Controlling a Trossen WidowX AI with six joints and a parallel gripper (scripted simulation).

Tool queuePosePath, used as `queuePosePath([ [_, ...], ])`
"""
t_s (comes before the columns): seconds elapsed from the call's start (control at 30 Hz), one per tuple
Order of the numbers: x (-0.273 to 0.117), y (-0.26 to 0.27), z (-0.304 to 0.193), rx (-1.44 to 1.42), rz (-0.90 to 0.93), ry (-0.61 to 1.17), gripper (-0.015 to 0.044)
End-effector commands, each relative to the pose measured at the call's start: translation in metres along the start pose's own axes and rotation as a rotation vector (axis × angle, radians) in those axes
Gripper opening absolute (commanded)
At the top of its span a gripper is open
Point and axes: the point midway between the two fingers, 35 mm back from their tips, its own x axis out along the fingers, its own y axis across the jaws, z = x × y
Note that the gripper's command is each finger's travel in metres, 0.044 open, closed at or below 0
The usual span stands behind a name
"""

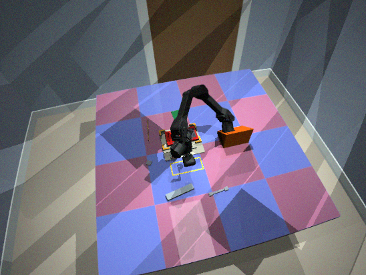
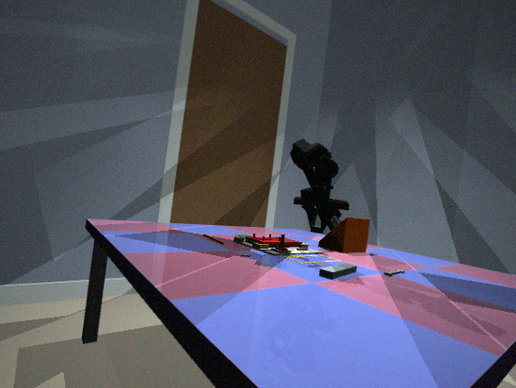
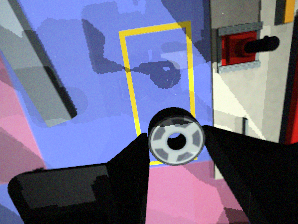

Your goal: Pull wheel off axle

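Note:
The wheel (image 3: 176,156), a grey spoked hub with a dark rim, is between the fingertips in the wrist view. My gripper (image 3: 174,134) (image 2: 317,229) is shut on it and holds it above the table. The arm hides the wheel in the top view, and it cannot be made out in the exterior view. In the wrist view the wheel overlaps the near end of the yellow outline (image 3: 130,85) (image 1: 188,172) (image 2: 325,261) of the marked area. The upright black axle (image 3: 262,45) (image 2: 282,241) stands bare on its red base, apart from the wheel.
The pale board (image 1: 199,149) (image 3: 245,100) with red parts (image 2: 273,241) adjoins the marked area. A grey bar (image 1: 179,192) (image 2: 338,271) (image 3: 37,65), a small wrench-shaped part (image 1: 218,191) (image 2: 394,272), a small grey block (image 1: 149,163) and an orange wedge (image 1: 238,137) (image 2: 355,235) lie around.

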Motion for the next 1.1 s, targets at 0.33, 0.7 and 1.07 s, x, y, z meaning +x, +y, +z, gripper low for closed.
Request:
queuePosePath([
  [0.33,0.07,0.0,0.001,-0.007,-0.009,0.002,0.0],
  [0.7,0.091,-0.002,-0.001,-0.006,-0.011,0.003,0.0],
  [1.07,0.087,-0.001,0.0,0.001,-0.003,0.002,0.0236],
])
